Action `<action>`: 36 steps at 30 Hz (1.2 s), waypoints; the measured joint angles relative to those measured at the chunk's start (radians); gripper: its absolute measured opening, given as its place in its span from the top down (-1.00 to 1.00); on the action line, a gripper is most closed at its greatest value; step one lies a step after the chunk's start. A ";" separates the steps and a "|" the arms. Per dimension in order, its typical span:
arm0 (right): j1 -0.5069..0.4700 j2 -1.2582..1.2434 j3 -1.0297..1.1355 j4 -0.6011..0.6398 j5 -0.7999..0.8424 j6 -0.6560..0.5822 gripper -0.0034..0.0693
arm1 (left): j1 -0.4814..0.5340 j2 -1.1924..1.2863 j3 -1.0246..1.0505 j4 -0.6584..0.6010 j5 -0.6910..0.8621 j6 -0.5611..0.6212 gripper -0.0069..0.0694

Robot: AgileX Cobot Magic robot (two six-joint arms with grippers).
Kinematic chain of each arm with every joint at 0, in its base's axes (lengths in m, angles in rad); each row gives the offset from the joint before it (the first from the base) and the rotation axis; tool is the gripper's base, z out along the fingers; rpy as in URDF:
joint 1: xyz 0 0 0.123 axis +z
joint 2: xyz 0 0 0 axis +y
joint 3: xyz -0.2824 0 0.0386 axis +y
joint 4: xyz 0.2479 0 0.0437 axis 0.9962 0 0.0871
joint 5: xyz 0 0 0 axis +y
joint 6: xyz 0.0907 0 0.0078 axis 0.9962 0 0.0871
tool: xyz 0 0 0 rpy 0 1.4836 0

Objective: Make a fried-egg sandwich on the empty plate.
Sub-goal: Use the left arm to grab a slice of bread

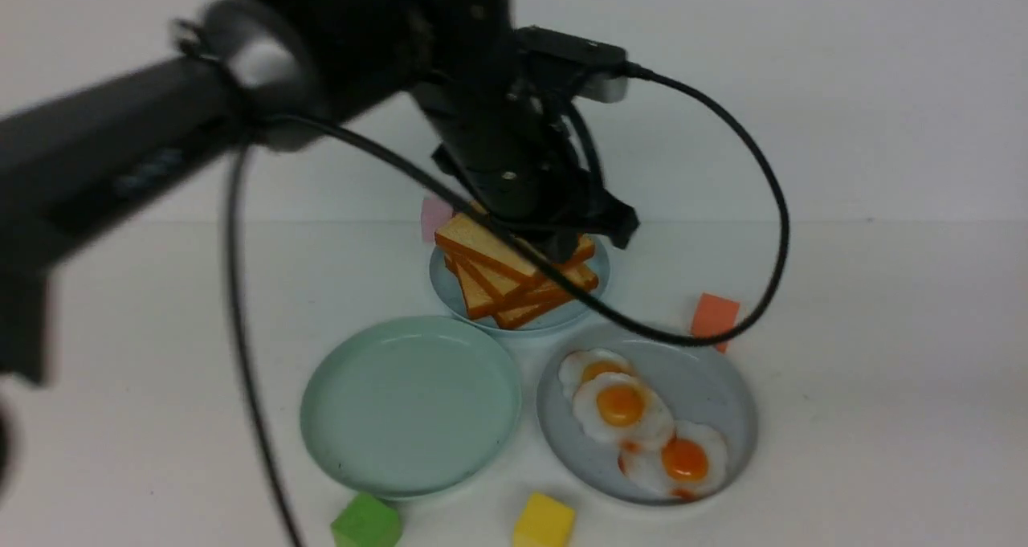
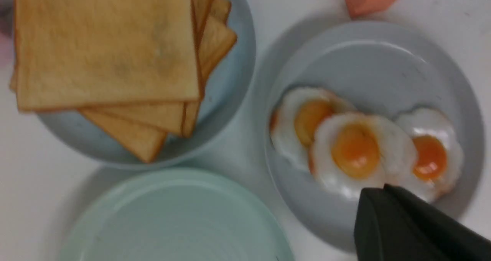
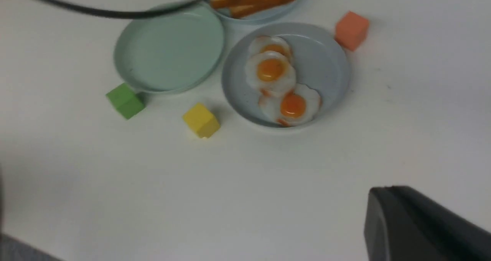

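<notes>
Toast (image 2: 103,46) fills blue plate (image 2: 230,81), 3 eggs (image 2: 356,150) fill grey plate (image 2: 368,61)

Golden-tan toast pile (image 1: 480,251); white-and-orange eggs (image 1: 622,406); mint-green plate (image 1: 401,414); grey-blue plate (image 1: 715,380); orange cube (image 1: 714,318).

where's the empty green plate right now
In the front view the mint-green plate sits left of centre, beside the grey-blue egg plate on its right and just in front of the toast pile.

Black left gripper (image 1: 562,243) hangs over a pile of square tan toy toast slices (image 1: 514,278) on a light-blue plate (image 1: 575,312). Nearer, a round mint-green plate (image 1: 409,406) sits beside a grey-blue plate (image 1: 723,386) carrying three white-and-orange fried eggs (image 1: 622,406).
</notes>
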 joint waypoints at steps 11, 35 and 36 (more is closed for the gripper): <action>0.064 0.013 -0.003 -0.036 -0.001 -0.030 0.84 | 0.003 0.238 -0.157 0.224 -0.127 -0.060 0.10; 0.064 0.013 -0.003 -0.009 -0.009 -0.032 0.77 | 0.032 0.330 -0.160 0.308 -0.290 -0.138 -0.18; 0.064 0.013 -0.003 -0.008 -0.009 -0.032 0.77 | 0.032 0.335 -0.160 0.313 -0.290 -0.138 -0.18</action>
